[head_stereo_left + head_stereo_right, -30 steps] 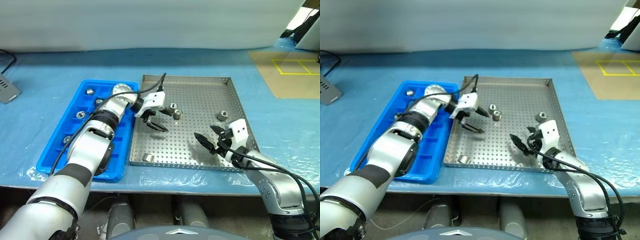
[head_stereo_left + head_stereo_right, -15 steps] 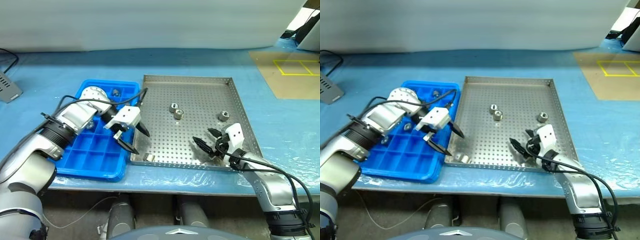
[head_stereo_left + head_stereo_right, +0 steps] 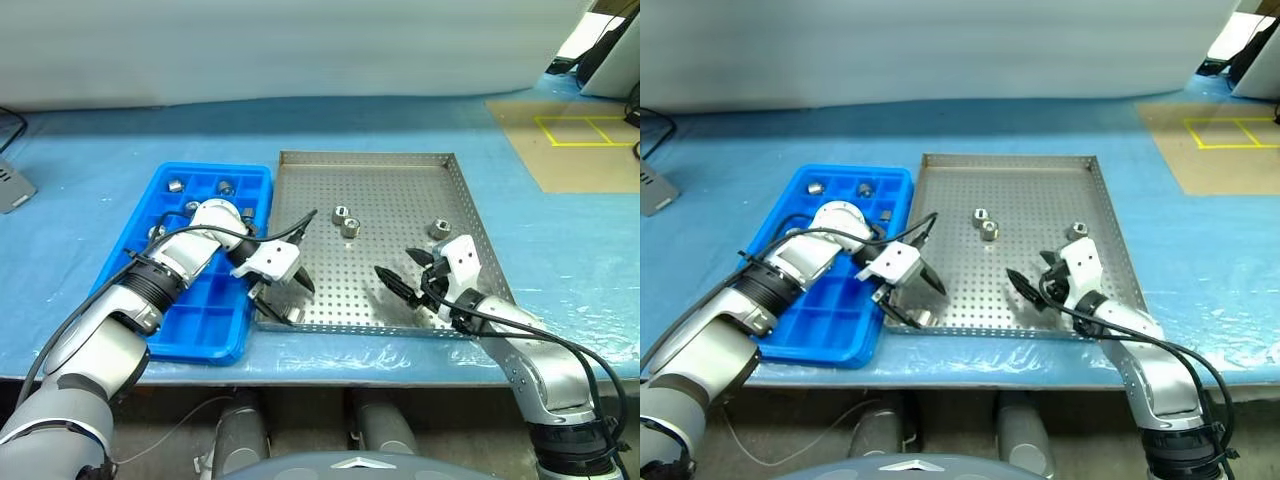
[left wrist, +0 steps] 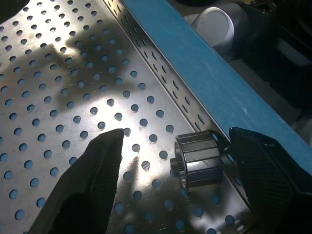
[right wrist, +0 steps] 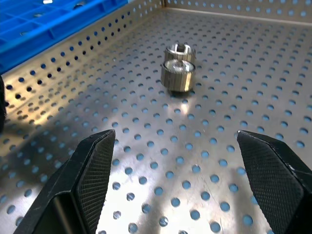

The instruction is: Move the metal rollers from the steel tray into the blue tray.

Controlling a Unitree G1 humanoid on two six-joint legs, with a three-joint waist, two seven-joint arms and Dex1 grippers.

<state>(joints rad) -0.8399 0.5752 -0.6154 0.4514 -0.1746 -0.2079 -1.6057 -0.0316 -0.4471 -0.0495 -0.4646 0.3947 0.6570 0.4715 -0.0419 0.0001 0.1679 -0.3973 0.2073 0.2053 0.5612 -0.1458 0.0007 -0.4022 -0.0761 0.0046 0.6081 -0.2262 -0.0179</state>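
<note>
- Blue sheeting covers the table (image 3: 90, 180); the blue tray (image 3: 170, 330) lies on the left, the steel tray (image 3: 370, 165) touching it on the right.
- Left gripper (image 4: 175, 161) stands open over the steel tray's near left corner, holding nothing; one roller (image 4: 197, 160) lies on its side between the fingers, just beside the near rim, touching neither.
- Right gripper (image 5: 195, 170) stands wide open and empty above the near right of the steel tray, pointing toward the far left.
- Two rollers (image 3: 345, 220) sit touching mid-tray, hollow ends up; another roller (image 3: 438, 228) sits well apart near the right rim.
- Several rollers (image 3: 225, 187) sit in the blue tray's far compartments.
</note>
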